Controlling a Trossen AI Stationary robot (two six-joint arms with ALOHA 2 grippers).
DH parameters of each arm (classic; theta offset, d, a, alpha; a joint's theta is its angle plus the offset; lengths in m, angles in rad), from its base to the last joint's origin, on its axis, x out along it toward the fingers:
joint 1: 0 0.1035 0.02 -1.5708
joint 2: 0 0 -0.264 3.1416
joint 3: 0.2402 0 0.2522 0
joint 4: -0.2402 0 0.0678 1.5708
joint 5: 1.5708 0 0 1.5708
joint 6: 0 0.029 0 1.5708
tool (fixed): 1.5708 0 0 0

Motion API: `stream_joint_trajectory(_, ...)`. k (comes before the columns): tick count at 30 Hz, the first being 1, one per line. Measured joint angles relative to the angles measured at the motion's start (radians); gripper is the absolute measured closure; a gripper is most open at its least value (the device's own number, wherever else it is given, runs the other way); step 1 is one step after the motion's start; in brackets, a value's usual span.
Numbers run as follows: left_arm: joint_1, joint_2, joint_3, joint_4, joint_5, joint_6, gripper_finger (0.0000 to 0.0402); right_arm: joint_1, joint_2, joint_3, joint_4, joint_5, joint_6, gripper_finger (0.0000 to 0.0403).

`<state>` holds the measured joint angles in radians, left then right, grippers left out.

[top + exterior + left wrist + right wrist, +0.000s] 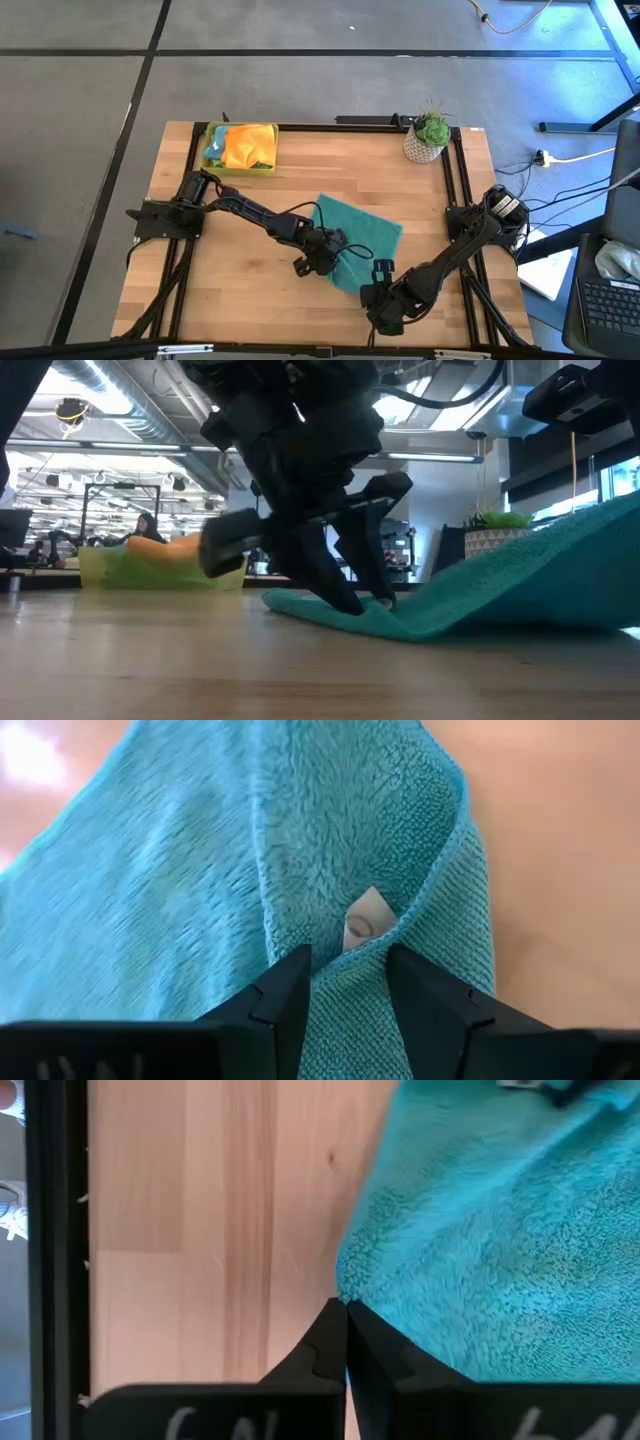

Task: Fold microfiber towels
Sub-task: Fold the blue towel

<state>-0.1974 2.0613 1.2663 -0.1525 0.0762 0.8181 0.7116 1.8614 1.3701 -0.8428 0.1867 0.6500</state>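
A teal microfiber towel (360, 235) lies spread near the table's middle, its near part raised off the wood. My left gripper (328, 257) is at the towel's left near edge, part open around a bunched fold (345, 990). My right gripper (384, 276) is at the towel's near corner, shut on it (345, 1315). In the low view the towel (520, 575) rises from the table toward the right. Orange, light blue and lime green towels (243, 145) lie heaped in the tray. My left gripper's two fingers stand apart astride a bunched fold of the towel's edge (350, 955), beside a small white label (365, 915). The fingers slant down from the table's left. The fold rests low on the table (385, 622). My right gripper pinches the towel's near corner (348, 1292) at its fingertips, coming steeply from above. That corner is lifted off the wood and the cloth slopes down from it toward the far side.
A yellow-green tray (212, 160) stands at the far left of the table. A potted plant (430, 135) stands at the far right. Black rails (458, 190) run along the table's sides. Bare wood (230, 270) lies near left of the towel.
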Motion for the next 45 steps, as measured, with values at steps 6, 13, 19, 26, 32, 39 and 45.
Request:
stream_joint_trajectory(6, 0.001, -0.018, 0.005, -0.13, -0.145, -0.046, 0.0271, 0.0, 0.0, 0.0, -0.05, 0.005, 0.041, 0.04)
stream_joint_trajectory(13, -0.007, -0.068, 0.003, -0.369, -0.158, -0.192, 0.0272, -0.004, 0.0, 0.0, -0.067, 0.077, 0.055, 0.04)
stream_joint_trajectory(19, -0.023, -0.141, -0.009, -0.455, -0.184, -0.239, 0.0274, -0.018, -0.001, 0.0, -0.08, 0.069, 0.051, 0.04)
stream_joint_trajectory(26, -0.022, -0.217, -0.007, -0.515, -0.248, -0.352, 0.0273, -0.024, -0.001, 0.0, -0.077, 0.095, 0.048, 0.04)
stream_joint_trajectory(32, -0.028, -0.224, -0.006, -0.623, -0.176, -0.451, 0.0278, -0.023, -0.001, -0.001, -0.077, 0.101, 0.048, 0.04)
stream_joint_trajectory(39, -0.062, -0.225, -0.005, -0.709, -0.057, -0.561, 0.0279, -0.024, -0.001, -0.001, -0.076, 0.105, 0.052, 0.04)
stream_joint_trajectory(45, -0.102, -0.226, -0.004, -0.704, -0.05, -0.58, 0.0279, -0.027, -0.001, -0.001, -0.075, 0.107, 0.049, 0.04)
